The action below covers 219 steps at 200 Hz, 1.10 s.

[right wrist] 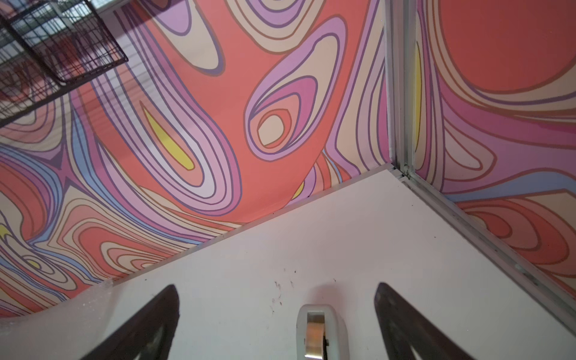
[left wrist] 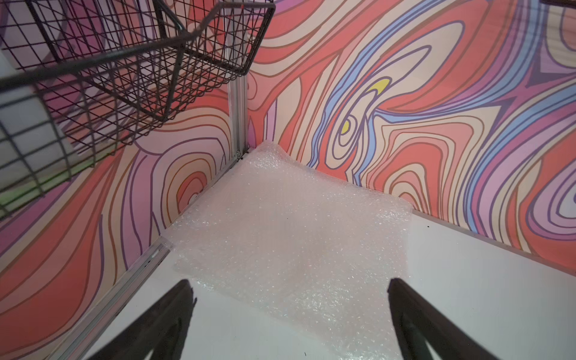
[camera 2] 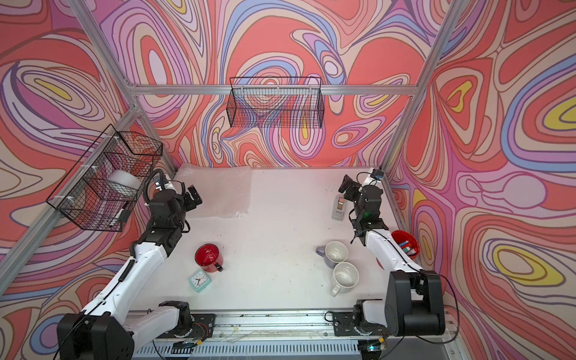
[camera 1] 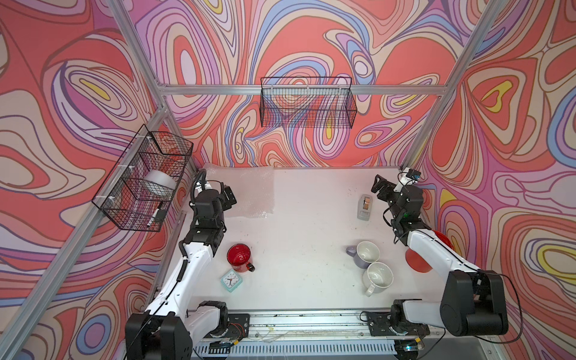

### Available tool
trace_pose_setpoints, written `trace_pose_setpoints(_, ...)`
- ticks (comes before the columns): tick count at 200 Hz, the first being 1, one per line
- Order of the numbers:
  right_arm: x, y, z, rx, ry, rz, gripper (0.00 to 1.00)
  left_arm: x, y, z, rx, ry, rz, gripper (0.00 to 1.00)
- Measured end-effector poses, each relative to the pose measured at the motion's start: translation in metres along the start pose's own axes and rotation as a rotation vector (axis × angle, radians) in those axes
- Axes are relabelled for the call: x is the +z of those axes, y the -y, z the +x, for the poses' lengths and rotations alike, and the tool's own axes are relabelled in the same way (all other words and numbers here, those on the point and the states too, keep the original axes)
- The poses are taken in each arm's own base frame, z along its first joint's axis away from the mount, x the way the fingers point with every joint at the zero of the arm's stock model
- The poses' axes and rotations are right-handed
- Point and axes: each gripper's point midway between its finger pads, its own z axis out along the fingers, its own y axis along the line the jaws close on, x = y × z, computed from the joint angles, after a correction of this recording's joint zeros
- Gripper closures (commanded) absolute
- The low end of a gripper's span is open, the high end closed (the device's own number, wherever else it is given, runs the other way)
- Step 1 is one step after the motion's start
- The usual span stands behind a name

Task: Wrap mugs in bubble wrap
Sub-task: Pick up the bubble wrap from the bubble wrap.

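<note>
1. Two hands up, both empty! The left hand (left wrist: 289,282) is spread wide, hovering over the bubble wrap (camera 1: 249,190), which lies flat in the far left corner of the surface (camera 1: 305,237).
2. Upright near the left edge: the red mug (camera 1: 239,258).
3. Toward the near right, the lavender mug (camera 1: 364,254) and white mug (camera 1: 377,276) sit side by side.
4. By the right edge, the right hand (right wrist: 276,286), also spread wide, hangs above the tape dispenser (camera 1: 364,207).

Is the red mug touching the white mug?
Apart. Both top views show the red mug and the white mug on opposite sides, with bare table between them.
</note>
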Motion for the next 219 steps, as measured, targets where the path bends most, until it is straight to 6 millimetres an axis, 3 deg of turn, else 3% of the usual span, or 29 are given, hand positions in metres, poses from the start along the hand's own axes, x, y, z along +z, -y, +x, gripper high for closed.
trace_pose_setpoints(23, 0.01, -0.017, -0.008, 0.038, -0.08, -0.039, 0.02, 0.017, 0.018, 0.003, 0.026, -0.113, 0.016, 0.1)
trace_pose_setpoints(44, 0.023, -0.046, -0.002, 0.041, -0.176, -0.124, 0.02, 0.037, 0.054, 0.023, 0.122, -0.248, 0.071, 0.14)
trace_pose_setpoints(55, 0.025, -0.067, 0.01, 0.021, -0.235, -0.168, 0.02, 0.046, 0.077, 0.04, 0.187, -0.323, 0.1, 0.18)
trace_pose_setpoints(78, 0.014, -0.129, 0.041, -0.037, -0.361, -0.302, 0.02, 0.059, 0.117, 0.082, 0.315, -0.478, 0.152, 0.24)
trace_pose_setpoints(90, 0.002, -0.156, 0.055, -0.065, -0.41, -0.364, 0.02, 0.063, 0.127, 0.105, 0.365, -0.554, 0.161, 0.24)
trace_pose_setpoints(102, -0.007, -0.169, 0.063, -0.078, -0.44, -0.398, 0.02, 0.067, 0.129, 0.125, 0.41, -0.628, 0.157, 0.26)
trace_pose_setpoints(140, -0.006, -0.149, 0.074, -0.101, -0.49, -0.318, 0.04, 0.075, 0.124, 0.167, 0.506, -0.79, 0.131, 0.3)
trace_pose_setpoints(219, -0.012, -0.128, 0.091, -0.128, -0.568, -0.232, 0.05, 0.072, 0.136, 0.212, 0.649, -0.913, 0.135, 0.37)
